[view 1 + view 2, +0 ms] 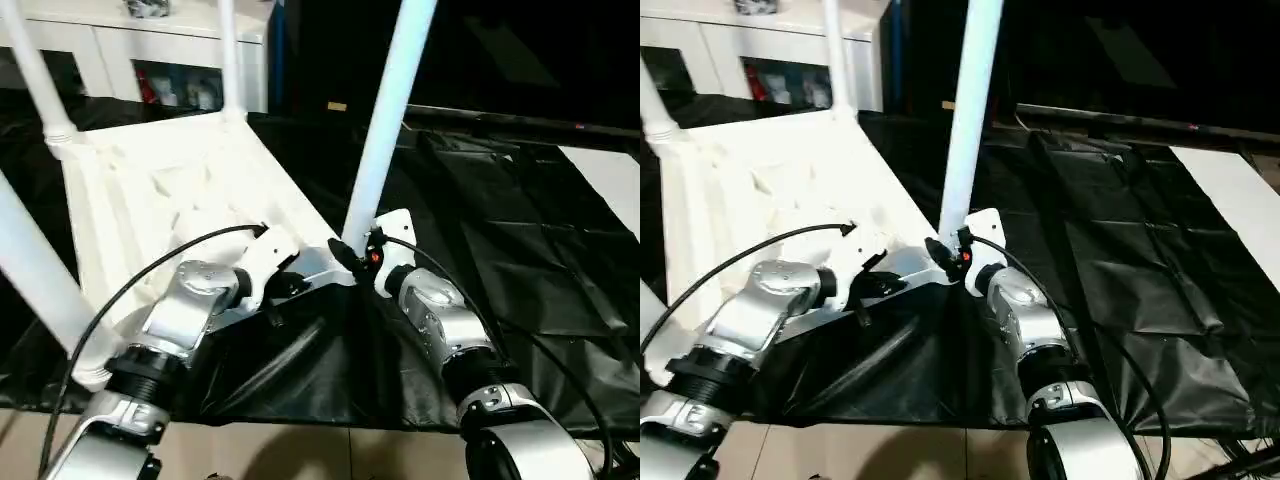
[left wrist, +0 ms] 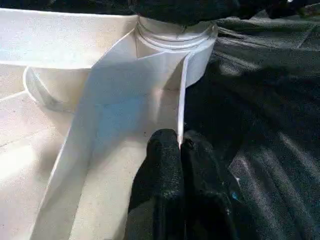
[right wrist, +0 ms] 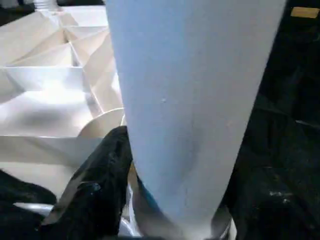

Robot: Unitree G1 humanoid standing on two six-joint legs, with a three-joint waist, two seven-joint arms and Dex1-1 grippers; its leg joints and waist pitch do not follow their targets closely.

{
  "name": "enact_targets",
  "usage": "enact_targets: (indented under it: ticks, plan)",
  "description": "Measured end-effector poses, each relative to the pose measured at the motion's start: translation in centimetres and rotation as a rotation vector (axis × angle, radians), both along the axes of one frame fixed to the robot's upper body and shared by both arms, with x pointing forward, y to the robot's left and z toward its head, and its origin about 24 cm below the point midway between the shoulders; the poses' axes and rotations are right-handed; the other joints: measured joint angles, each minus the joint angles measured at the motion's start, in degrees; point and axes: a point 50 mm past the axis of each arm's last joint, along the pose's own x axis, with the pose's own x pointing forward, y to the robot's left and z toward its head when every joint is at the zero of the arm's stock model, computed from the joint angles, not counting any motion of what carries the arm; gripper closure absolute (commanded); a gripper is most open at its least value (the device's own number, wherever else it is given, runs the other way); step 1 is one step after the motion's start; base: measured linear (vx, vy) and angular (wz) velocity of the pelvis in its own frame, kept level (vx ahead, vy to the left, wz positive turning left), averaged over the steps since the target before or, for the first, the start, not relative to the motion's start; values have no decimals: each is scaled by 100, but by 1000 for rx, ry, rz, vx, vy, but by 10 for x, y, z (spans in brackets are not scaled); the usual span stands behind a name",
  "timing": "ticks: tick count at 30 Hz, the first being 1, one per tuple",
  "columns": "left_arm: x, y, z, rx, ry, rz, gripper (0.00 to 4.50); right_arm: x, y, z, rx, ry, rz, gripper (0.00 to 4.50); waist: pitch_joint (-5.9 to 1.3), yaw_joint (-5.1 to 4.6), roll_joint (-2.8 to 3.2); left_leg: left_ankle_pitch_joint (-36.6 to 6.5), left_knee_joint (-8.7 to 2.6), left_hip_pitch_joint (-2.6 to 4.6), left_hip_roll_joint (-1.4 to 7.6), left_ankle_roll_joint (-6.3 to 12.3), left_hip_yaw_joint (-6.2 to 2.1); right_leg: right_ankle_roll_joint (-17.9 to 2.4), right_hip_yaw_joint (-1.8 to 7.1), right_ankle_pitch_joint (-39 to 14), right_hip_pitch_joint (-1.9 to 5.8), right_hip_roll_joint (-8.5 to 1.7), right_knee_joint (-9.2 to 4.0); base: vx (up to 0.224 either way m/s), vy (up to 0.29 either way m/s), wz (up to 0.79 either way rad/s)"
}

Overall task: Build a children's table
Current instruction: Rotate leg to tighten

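The children's table top [image 1: 150,190] lies upside down on black cloth, ribbed underside up. White legs stand in its corner sockets: two at the back [image 1: 35,70] [image 1: 228,55], one at the near left [image 1: 30,270] and one at the near right [image 1: 385,130]. My left gripper [image 2: 180,150] is shut on the thin rim wall of the top, close to the near right socket [image 2: 175,40]. My right gripper [image 1: 355,255] sits around the base of the near right leg [image 3: 190,100], just above that socket.
Black cloth [image 1: 520,250] covers the work surface and runs off to the right. A flat white board [image 1: 610,180] lies at the far right. A white glass-door cabinet [image 1: 130,50] stands behind the table top. Bare floor [image 1: 300,450] shows at the near edge.
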Motion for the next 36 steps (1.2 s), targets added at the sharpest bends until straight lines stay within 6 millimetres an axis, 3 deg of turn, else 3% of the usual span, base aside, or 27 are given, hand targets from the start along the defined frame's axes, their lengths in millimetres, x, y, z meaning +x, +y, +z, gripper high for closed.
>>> enact_targets:
  ticks: [7, 15, 18, 21, 22, 28, 36]
  plan:
    - [-8, 21, 6, -12, 38, -135, 450, -8, -16, 4, -53, -30, 310, 151, 5, 48, 8, 0, -25, -2, 6, -2, 1, -6, 3, 22, -3, 4, 32, 0, 0, 0]
    - [-19, 29, 10, -19, 89, -338, 450, -21, -34, 15, -123, -25, 710, 151, 10, 321, 21, -5, -9, -15, 21, 20, 52, -37, 19, 2, -5, -3, 25, 42, 3, 4]
    - [-21, 32, 10, -18, 109, -382, 450, -24, -39, 17, -149, -12, 796, 151, 11, 355, 19, -9, 5, -17, 21, 21, 60, -38, 22, 1, -1, -9, 27, 0, 0, 0]
    - [-23, 34, 9, -19, 125, -412, 450, -27, -41, 17, -161, 2, 861, 151, 11, 374, 19, -9, 10, -14, 24, 18, 60, -37, 23, 2, 4, -9, 39, 0, 0, 0]
    - [-23, 35, 9, -18, 129, -417, 450, -27, -42, 17, -166, 6, 875, 175, 11, 378, 19, -9, 10, -12, 26, 18, 60, -37, 24, 2, 6, -9, 42, 0, 0, 0]
    - [-23, 37, 8, -15, 134, -445, 450, -28, -42, 17, -173, 14, 896, 222, 11, 400, 20, -8, 9, -10, 28, 15, 59, -35, 25, 2, 6, -8, 61, 0, 0, 0]
    - [-22, 32, 7, -24, 120, -461, 450, -31, -40, 20, -177, -15, 903, 244, 8, 471, 26, -7, 8, -7, 28, 13, 59, -33, 27, 2, 7, -8, 66, 0, 0, 0]
